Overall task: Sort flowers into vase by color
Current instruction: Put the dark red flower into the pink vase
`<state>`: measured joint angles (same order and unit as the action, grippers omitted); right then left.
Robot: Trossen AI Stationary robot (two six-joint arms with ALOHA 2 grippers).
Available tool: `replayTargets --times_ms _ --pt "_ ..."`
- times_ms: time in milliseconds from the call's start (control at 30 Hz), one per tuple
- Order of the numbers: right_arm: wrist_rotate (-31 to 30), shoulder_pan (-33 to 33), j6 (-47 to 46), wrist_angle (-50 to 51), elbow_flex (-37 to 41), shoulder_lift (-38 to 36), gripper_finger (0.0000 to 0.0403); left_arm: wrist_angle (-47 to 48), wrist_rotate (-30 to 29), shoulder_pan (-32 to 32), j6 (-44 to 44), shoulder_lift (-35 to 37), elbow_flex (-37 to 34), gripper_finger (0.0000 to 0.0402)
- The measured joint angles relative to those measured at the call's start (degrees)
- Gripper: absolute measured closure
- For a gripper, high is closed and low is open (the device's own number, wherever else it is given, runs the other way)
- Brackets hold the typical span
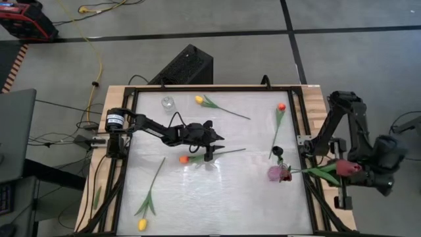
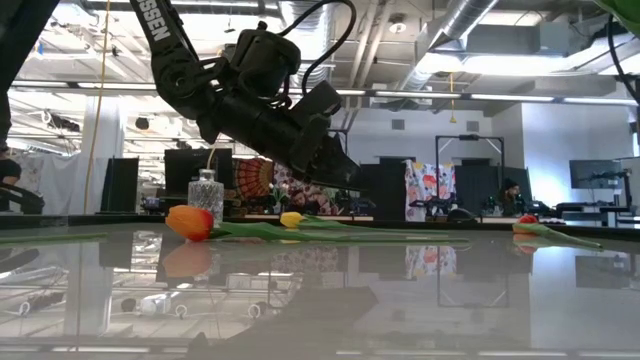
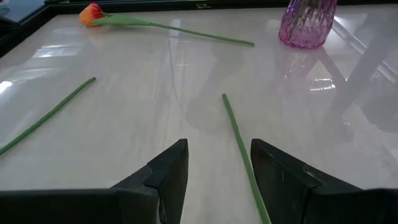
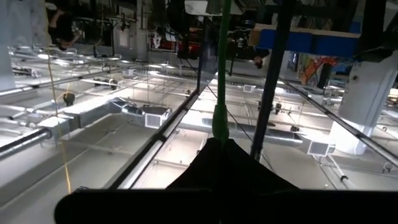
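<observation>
An orange tulip (image 1: pixel 185 158) lies flat on the table, its stem (image 3: pixel 239 143) running toward the right edge. My left gripper (image 1: pixel 212 143) hovers open over that stem, one finger on either side, touching nothing. My right gripper (image 1: pixel 339 171) is past the table's right edge, shut on a dark red tulip (image 1: pixel 349 166). That tulip's stem reaches left to the purple vase (image 1: pixel 278 173). Two yellow tulips (image 1: pixel 199 99) (image 1: pixel 141 224) and an orange-red one (image 1: pixel 281 106) lie on the table. A clear vase (image 1: pixel 168 103) stands near the far edge. My right gripper pinches the dark red tulip's green stem (image 4: pixel 219 121) between its shut fingers, at the base of the leaves. The stem runs on past the fingertips along the fingers. The flower is lifted clear of the table, and its free stem end (image 1: pixel 293 172) points toward the purple vase.
The table has a raised dark frame (image 1: pixel 304 131) around it. Loose stems lie left of the left gripper (image 3: pixel 50 115) and beyond it (image 3: pixel 199 34). The purple vase (image 3: pixel 306 22) stands near the right edge. Bare tabletop lies in the near middle.
</observation>
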<state>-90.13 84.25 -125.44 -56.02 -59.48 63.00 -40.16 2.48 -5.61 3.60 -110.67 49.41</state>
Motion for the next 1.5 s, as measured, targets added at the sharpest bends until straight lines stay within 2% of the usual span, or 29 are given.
replayTargets --times_ms 167,500,833,1233,1500 --pt "-0.44 0.38 4.45 -6.36 3.04 -1.80 0.0368 0.02 0.03 0.00 0.02 0.00 0.00 0.0237" --pt "-0.26 5.12 7.33 -5.99 8.63 -7.66 0.0368 0.02 0.02 0.00 -0.20 0.00 0.00 0.0237" --pt "-0.07 10.83 11.69 -5.75 15.86 -17.11 0.0368 0.17 -0.02 0.00 -0.20 0.00 0.00 0.0237" --pt "0.21 19.95 8.35 -5.77 22.20 -22.79 0.0368 0.37 -0.11 0.00 0.02 0.00 0.00 0.0237" --pt "0.29 22.38 9.56 -5.80 24.63 -26.58 0.0368 0.37 -0.11 0.00 -0.02 0.00 0.00 0.0237"
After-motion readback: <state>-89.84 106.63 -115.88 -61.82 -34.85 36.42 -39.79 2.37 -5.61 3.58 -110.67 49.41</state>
